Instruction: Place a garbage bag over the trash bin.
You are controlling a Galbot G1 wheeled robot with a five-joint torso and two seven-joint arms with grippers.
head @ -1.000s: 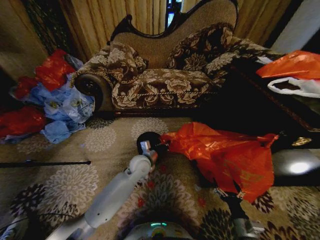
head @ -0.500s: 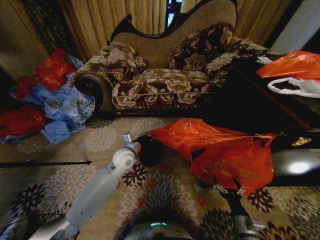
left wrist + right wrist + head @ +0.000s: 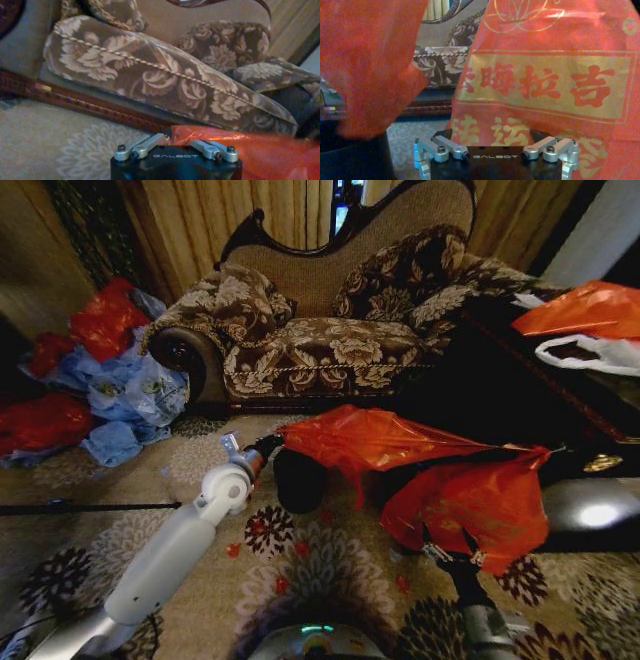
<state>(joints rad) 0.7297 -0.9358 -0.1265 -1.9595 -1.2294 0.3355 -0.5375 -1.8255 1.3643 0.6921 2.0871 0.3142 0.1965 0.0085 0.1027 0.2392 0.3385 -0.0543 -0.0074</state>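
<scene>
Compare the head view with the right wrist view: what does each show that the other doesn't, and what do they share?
Head view alone: the left gripper holding one end of the garbage bag stretched above the trash bin, the right arm rising under the bag's hanging part, and a heap of blue and red bags on the carpet beside the sofa.

Right wrist view alone: gold printed characters on the bag's plastic, hanging close before the right gripper.

Both: the red-orange bag and the floral sofa behind it.

Patterned carpet (image 3: 330,565): black trash bin (image 3: 298,480), sofa (image 3: 320,330), blue and red bag heap (image 3: 95,385) at left.
</scene>
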